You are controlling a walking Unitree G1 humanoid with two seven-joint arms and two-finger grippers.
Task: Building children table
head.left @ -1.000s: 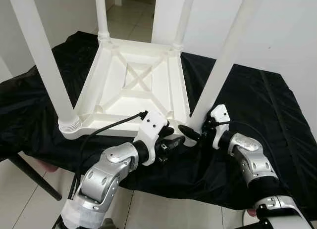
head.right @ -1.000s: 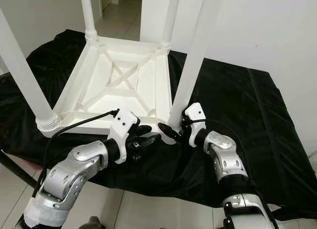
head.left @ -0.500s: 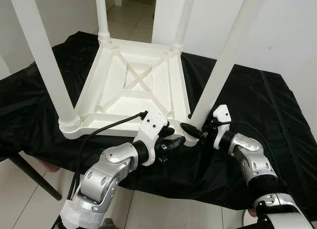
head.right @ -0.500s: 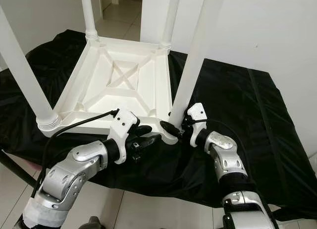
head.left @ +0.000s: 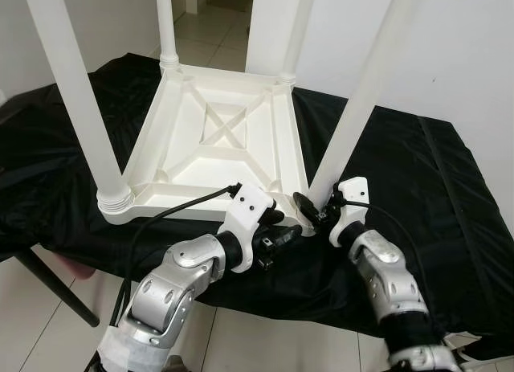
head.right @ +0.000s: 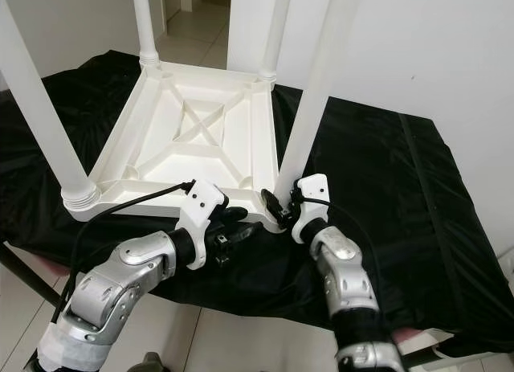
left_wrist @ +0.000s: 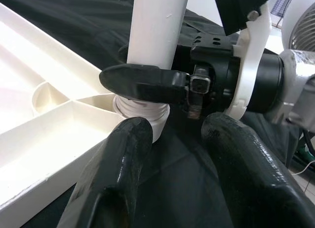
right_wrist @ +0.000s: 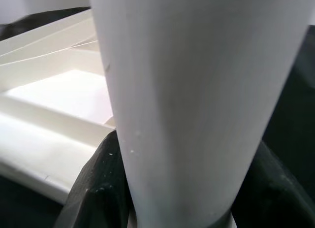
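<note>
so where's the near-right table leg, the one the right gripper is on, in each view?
Left eye: near-right leg, rising from right of centre.
Right eye: leg, centre.
Left wrist: top centre, right gripper across it.
Right wrist: close up.
Shared landmark: threaded collar at the tabletop corner.

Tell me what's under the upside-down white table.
A black cloth lies under the table, spreading past it on the left, right and near sides. Whatever surface supports the cloth is covered.

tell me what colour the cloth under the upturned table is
Black. The cloth shows best in the left eye view, spread beneath the white table.
</note>
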